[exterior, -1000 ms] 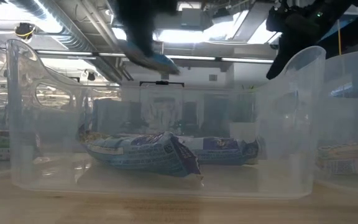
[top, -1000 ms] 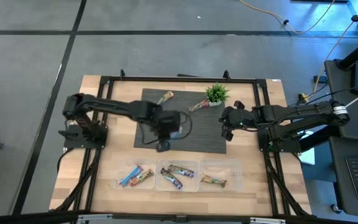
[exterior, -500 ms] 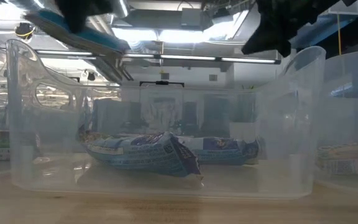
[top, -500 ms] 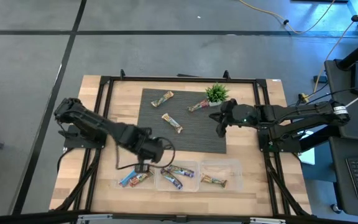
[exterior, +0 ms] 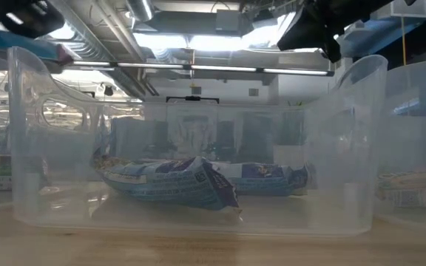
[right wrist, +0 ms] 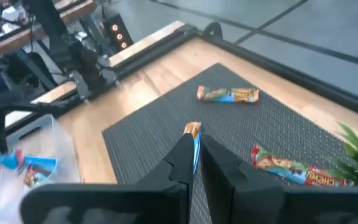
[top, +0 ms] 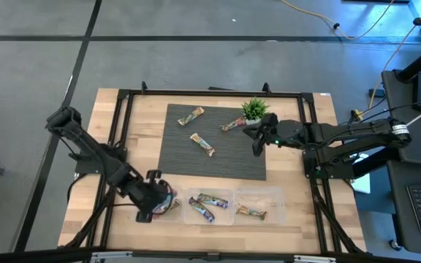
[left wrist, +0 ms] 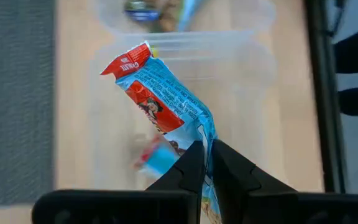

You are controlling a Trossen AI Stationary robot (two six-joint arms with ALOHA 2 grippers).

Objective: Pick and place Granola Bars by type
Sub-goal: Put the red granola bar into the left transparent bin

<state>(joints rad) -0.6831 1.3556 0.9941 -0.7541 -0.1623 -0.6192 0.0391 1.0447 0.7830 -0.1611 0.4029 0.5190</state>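
Observation:
My left gripper (left wrist: pixel 207 149) hangs over the left clear tray (top: pixel 146 197), shut on a blue bar (left wrist: pixel 160 93) with a red and white label. Another blue bar (left wrist: pixel 160 158) lies in that tray. My right gripper (top: pixel 256 146) is slightly open, touches nothing, and hovers over the dark mat's right part next to the green plant (top: pixel 254 109). Three tan-brown bars lie flat on the mat (top: pixel 191 115) (top: pixel 202 144) (top: pixel 232 124). In the right wrist view the middle one (right wrist: pixel 192 129) shows just past my fingers. My left gripper pinches the blue bar between its two fingers at one end (left wrist: pixel 201 127). The fingers come from above, slanting down. The rest of the bar sticks out past the fingertips, lifted clear above the left tray.
Three clear trays stand in a row near the table's near edge. The middle tray (top: pixel 221 216) holds purple-multicolour bars (top: pixel 210 199), the right tray (top: pixel 269 196) a tan bar (top: pixel 251 212). A black frame runs around the table. Bare wood lies left of the mat.
My left gripper has carried the blue bar from over the mat's middle toward the near edge and left, ending over the left tray. This uncovered the tan bar in the mat's middle. My right gripper has shifted slightly toward the table's left, beside the plant.

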